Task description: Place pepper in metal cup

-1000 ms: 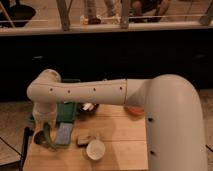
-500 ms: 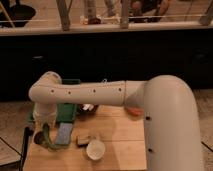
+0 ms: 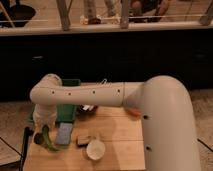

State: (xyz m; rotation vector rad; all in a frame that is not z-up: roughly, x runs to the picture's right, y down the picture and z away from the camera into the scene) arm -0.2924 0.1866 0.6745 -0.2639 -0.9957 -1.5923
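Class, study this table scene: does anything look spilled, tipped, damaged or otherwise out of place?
One thing stands out: the white cup near the table's front edge seems to lie tilted, its mouth facing the camera. Nothing looks spilled or broken. The gripper hangs over the table's left end, shut on the green pepper, which dangles below it.

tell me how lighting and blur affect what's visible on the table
Camera view: soft all over, dim background, warmly lit table; the white cup shows clearly; the arm hides the table's back; the end effector sits low at left, shut on the green pepper, edges smeared.
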